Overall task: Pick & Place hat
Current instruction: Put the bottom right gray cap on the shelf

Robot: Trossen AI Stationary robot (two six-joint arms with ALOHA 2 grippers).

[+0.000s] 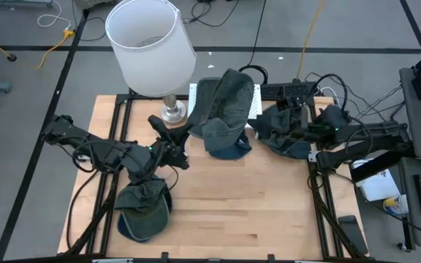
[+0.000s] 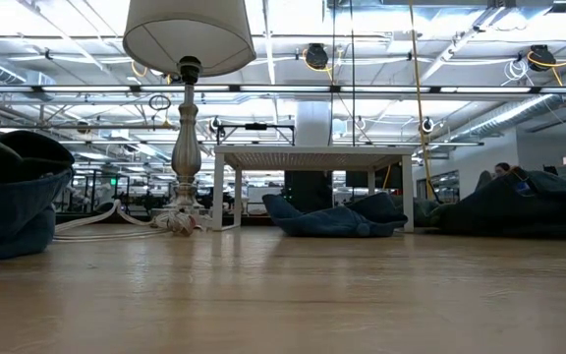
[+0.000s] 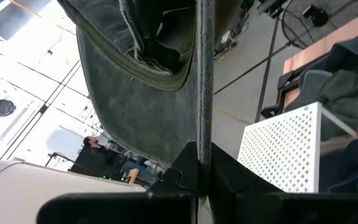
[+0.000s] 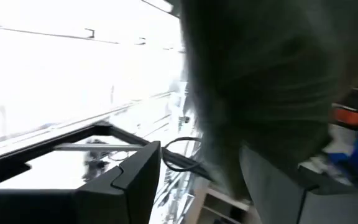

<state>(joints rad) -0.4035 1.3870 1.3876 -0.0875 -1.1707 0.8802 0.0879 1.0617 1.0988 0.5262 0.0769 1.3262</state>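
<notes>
A grey-green hat [image 1: 225, 106] is up in the air beside the lamp [image 1: 152, 44], with my left gripper [image 1: 183, 136] shut on it from the table's left side. In the left wrist view the hat [image 3: 135, 93] spreads out past the shut fingers [image 3: 199, 165]. My right gripper [image 1: 267, 121] comes in from the right and stands open [image 4: 229, 183] at the hat's right side, where blurred grey-green cloth [image 4: 266, 74] fills the view ahead of its fingers. My left gripper pinches the hat's brim edge [image 3: 204, 118] between its two shut fingers. The fingers are about level and come from the table's left. The hat is lifted clear of the table and spreads out beyond the fingers. My right gripper: I cannot tell whether it touches the hat.
A blue hat [image 2: 337, 216] lies on the table under the white perforated stand [image 3: 284, 149]. Another dark hat [image 1: 287, 139] lies beneath my right arm, and one more [image 1: 145, 208] lies at the near left. The lamp's base [image 2: 185, 221] stands at the far left. Cables run behind the table.
</notes>
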